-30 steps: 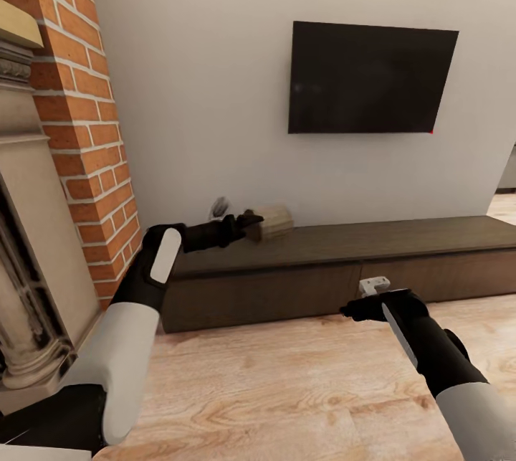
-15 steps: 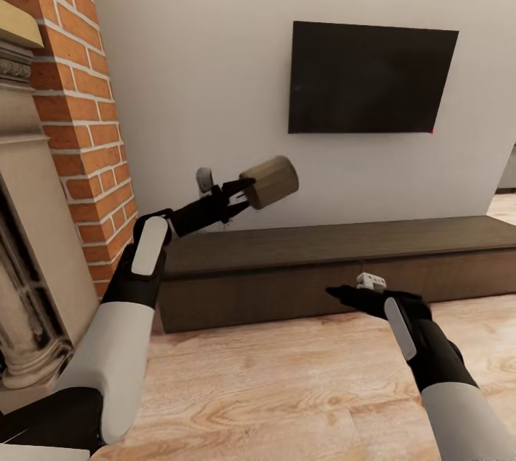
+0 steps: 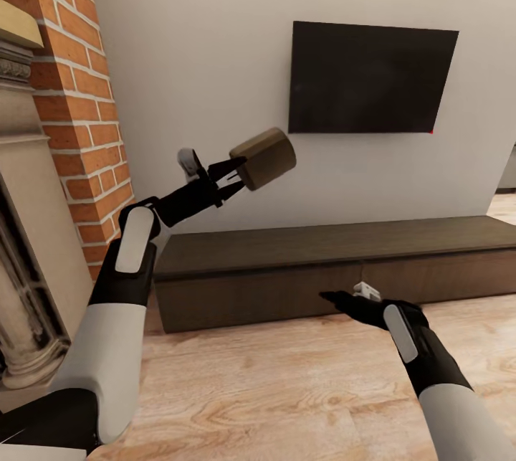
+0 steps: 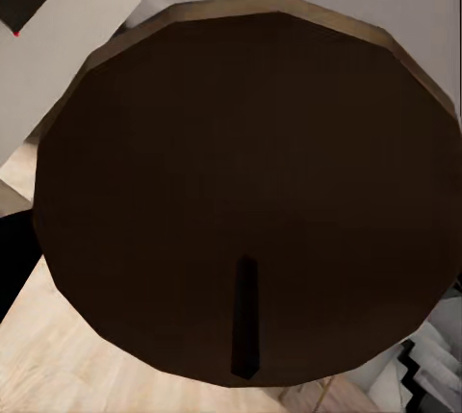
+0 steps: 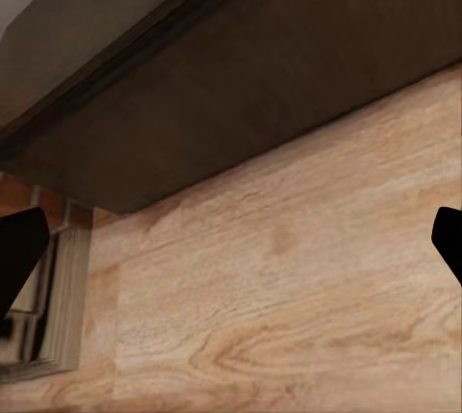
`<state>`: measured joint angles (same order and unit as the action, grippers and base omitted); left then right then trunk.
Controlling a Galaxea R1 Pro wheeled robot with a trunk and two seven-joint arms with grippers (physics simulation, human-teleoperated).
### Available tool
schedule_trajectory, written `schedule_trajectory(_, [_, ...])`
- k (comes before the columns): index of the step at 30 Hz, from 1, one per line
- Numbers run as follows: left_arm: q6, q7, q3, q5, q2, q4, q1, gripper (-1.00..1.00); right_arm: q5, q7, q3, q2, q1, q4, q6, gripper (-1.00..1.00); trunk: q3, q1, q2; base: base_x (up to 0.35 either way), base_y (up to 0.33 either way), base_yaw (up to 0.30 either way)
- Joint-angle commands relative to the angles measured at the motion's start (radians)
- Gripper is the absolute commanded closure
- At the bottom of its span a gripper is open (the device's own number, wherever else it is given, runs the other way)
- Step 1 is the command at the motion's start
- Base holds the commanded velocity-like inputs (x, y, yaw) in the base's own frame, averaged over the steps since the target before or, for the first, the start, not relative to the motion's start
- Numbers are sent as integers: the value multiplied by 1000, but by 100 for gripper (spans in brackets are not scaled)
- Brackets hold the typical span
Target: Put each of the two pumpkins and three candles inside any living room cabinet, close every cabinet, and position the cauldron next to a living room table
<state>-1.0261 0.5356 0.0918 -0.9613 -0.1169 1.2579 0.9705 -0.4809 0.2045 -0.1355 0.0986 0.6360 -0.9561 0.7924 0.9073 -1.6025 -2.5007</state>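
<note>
Currently my left gripper (image 3: 236,173) is clamped on the stubby beige-tan cylindrical candle (image 3: 264,158), held tilted in the air at centre-left of the head frame, above the long low dark brown wooden cabinet (image 3: 337,271). In the left wrist view its round dark end (image 4: 245,182) carries a thin dark wick (image 4: 245,317). My right gripper (image 3: 337,297), fingers apart and empty, sits low right of centre before the closed cabinet front. Black wall television (image 3: 369,77) upper right; red brick column (image 3: 79,88) at left; light wood floor (image 3: 287,389) below.
</note>
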Motion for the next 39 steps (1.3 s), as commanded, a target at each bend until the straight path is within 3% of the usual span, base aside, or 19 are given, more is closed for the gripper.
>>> schedule_trajectory(1, [-4, 8, 0, 7, -1, 5, 1, 100, 0, 6, -3, -6, 1, 4, 2, -100, 1, 0, 0, 0, 0, 0])
schedule_trajectory(4, [-1, 6, -54, 7, 0, 8, 1, 100, -10, 7, -6, -16, 1, 44, -33, -100, 3, 0, 0, 0, 0, 0])
schedule_trajectory(11, [3, 3, -114, 8, -3, 15, 1, 100, -18, 12, -8, -18, 1, 92, -66, -100, 11, 0, 0, 0, 0, 0])
schedule_trajectory(13, [4, 3, -166, 9, -3, 21, 1, 100, -31, 14, -8, -18, 1, 96, -70, -100, 12, 0, 0, 0, 0, 0])
schedule_trajectory(14, [8, 0, -203, 10, -3, 25, -2, 100, -61, 13, -9, -18, 1, 94, -73, -100, 12, 0, 0, 0, 0, 0])
schedule_trajectory(15, [10, -6, -214, 12, -3, 21, -4, 100, -79, 10, -9, -18, 1, 99, -74, -100, 12, 0, 0, 0, 0, 0])
schedule_trajectory(19, [12, -8, -224, 14, -3, 21, -5, 100, -100, 13, -10, -18, 1, 105, -75, -100, 16, 0, 0, 55, 7, 0])
schedule_trajectory(31, [12, -8, -224, 13, -3, 38, -6, 100, -105, 9, -14, -17, 1, 118, -77, -100, 35, 0, 0, 117, 19, 0])
schedule_trajectory(39, [13, -14, -225, 13, -9, 52, -6, 100, -104, 13, -18, -16, 1, 119, -152, -100, 39, 0, 0, 82, 0, 0])
